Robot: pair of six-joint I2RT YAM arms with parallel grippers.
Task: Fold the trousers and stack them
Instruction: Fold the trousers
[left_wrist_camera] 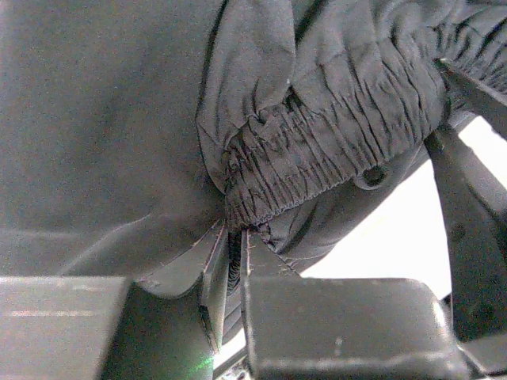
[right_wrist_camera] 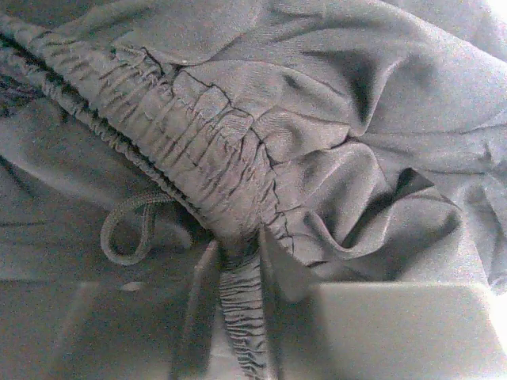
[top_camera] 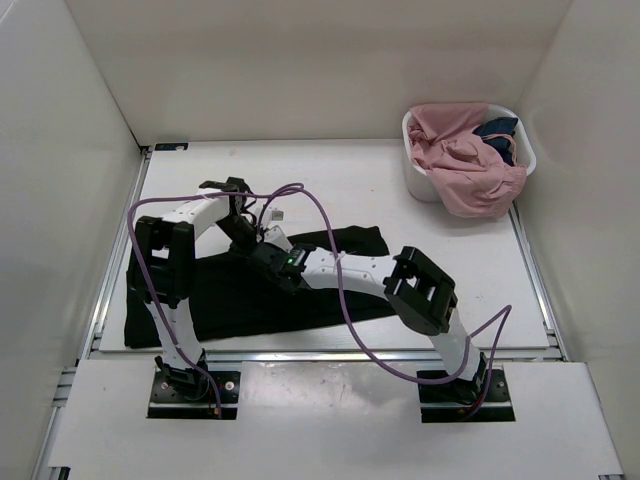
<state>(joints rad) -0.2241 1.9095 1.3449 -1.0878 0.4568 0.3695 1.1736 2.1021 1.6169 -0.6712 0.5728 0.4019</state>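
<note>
Bench: white bench (top_camera: pixel 330 180) boxed in by plain white walls, with a basket (top_camera: pixel 415 178) in the far corner and a pink garment (top_camera: pixel 470 165) spilling out of it.
Trousers: the black trousers (top_camera: pixel 230 295) lie spread flat, well apart from the basket and nearer to me than it.
Why: both arms meet at the waistband (right_wrist_camera: pixel 206 174); I reckon that's to carry the elastic end over for a fold.
Left claw (left_wrist_camera: pixel 235 261): nearly pressed together, pinching the waistband's edge.
Right claw (right_wrist_camera: pixel 238 261): narrow gap, with the gathered elastic nipped between its fingers.
</note>
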